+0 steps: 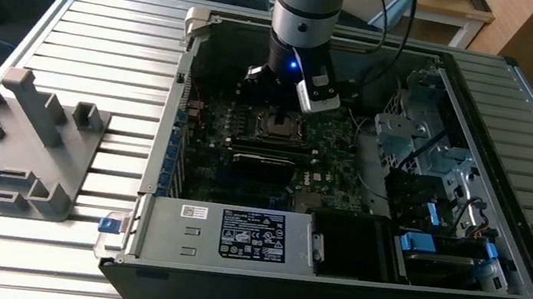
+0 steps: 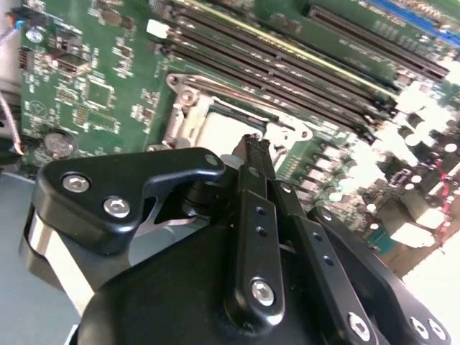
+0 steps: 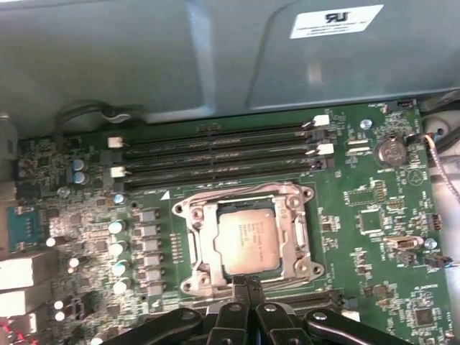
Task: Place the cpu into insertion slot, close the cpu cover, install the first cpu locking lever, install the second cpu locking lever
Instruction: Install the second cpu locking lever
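Observation:
The cpu (image 3: 248,241) lies flat in the insertion slot (image 3: 198,244), its dull metal top facing up. The silvery cpu cover (image 3: 298,233) lies flat around it, framing the chip through its window. My gripper (image 3: 246,284) is shut, its two black fingers pressed together with nothing seen between them. The tip sits over the cpu in the socket. In the second wrist view the gripper (image 2: 251,141) points down at the cpu. In the exterior view the arm's wrist (image 1: 293,68) hangs over the socket (image 1: 278,126) inside the open computer case.
Several long black memory slots (image 3: 215,154) run beside the socket. A grey metal box with a white label (image 1: 234,234) fills the case's near side. Drive cages (image 1: 422,139) and cables stand at the exterior view's right. A grey fixture (image 1: 20,140) sits on the slatted table at its left.

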